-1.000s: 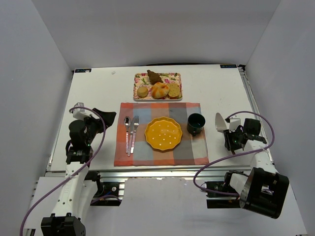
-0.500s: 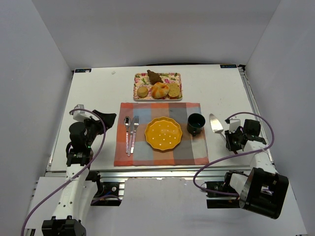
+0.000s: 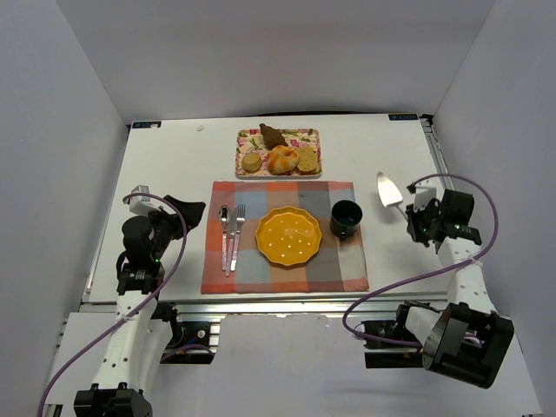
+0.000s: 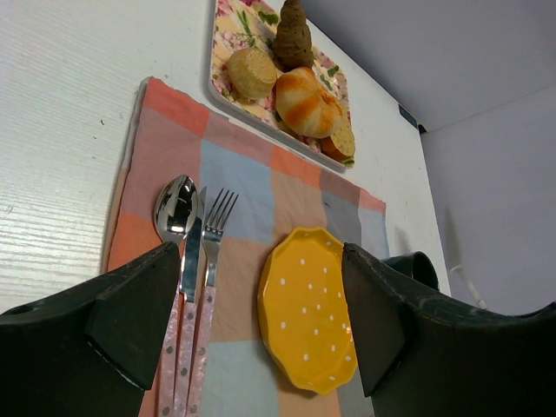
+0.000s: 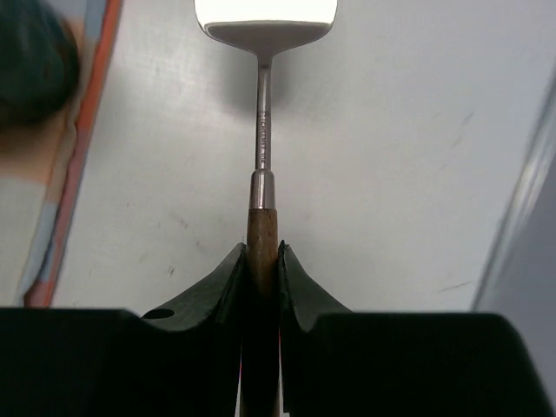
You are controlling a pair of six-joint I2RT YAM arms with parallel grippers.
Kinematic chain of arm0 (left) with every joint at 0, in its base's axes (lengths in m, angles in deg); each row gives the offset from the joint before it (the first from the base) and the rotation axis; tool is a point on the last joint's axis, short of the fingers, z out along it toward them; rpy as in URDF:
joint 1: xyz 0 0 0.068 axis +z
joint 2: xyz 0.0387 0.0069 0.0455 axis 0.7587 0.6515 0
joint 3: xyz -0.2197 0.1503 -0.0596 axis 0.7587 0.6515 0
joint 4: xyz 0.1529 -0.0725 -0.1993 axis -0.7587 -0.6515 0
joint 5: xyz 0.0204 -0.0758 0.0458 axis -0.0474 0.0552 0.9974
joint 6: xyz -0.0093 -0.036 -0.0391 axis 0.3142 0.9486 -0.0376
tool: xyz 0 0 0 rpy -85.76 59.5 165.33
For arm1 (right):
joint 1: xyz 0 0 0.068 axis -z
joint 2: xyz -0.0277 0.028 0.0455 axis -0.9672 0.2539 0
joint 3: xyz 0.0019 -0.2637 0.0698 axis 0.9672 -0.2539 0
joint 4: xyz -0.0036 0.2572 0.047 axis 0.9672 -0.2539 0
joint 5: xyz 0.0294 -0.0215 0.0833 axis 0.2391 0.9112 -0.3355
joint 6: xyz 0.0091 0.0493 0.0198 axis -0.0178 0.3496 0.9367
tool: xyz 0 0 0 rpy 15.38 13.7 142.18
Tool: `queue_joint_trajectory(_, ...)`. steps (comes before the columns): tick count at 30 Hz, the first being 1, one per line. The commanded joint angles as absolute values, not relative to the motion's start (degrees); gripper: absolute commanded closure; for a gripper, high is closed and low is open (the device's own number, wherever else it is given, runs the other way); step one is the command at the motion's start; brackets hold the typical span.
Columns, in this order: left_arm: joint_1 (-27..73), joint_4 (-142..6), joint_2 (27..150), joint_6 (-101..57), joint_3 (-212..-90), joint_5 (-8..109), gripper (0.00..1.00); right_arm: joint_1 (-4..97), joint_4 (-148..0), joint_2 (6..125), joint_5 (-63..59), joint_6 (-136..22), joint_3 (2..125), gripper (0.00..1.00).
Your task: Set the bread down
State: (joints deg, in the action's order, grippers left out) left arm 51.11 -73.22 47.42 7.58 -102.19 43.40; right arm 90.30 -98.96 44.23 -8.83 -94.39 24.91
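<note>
My right jaws are clamping narrowly on the brown wooden handle of a spatula (image 5: pixel 261 130). Its thin metal neck is running out to a flat, pale, shiny blade over the white surface (image 3: pixel 174 165) near the right edge. I cannot tell whether the blade is touching down. My left jaws are standing wide apart, gripping nothing, near the left edge.

Between my arms a checked cloth placemat (image 3: pixel 287 269) in orange, blue and grey is lying flat. It is carrying a scalloped yellow plate (image 3: pixel 288 235) with white dots, a dark round cup (image 3: pixel 346 218) to its right, and a spoon (image 4: pixel 176 207) and fork (image 4: pixel 214 228) with pink speckled handles to its left.

The bread (image 4: pixel 307 101) is sitting on a floral rectangular tray (image 3: pixel 243 139) by the middle of the far edge. It is glossy and golden-orange, lying between a small pale bun (image 4: pixel 251 71) and a flat brown slice (image 4: pixel 340 141).

My left wrist view is showing the bread's lighter twisted ridges, which the top view is blurring. My right wrist view is showing the handle's wood, but of the setting only the cup as a dark smear and the placemat's edge.
</note>
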Motion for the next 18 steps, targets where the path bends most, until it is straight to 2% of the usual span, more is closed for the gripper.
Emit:
queue_joint_trajectory(1, 51.2, -73.6, 46.7, 7.1, -103.2, 42.8, 0.16, 89.9, -94.2, 44.1, -13.1, -94.9, 33.5, 1.0)
queue_joint_trajectory(6, 51.2, -73.3, 46.1, 7.7, -102.9, 42.9, 0.16, 88.6, -95.8, 49.2, -17.1, -96.0, 42.6, 1.0)
queue_joint_trajectory(10, 51.2, -73.8, 46.4, 7.3, -103.5, 42.8, 0.16, 84.5, -101.0, 55.6, -19.9, -102.8, 50.1, 1.0)
queue_joint_trajectory(18, 51.2, -75.5, 47.3, 6.3, -105.6, 43.3, 0.16, 75.5, -113.7, 72.8, -14.6, -105.0, 69.3, 1.0)
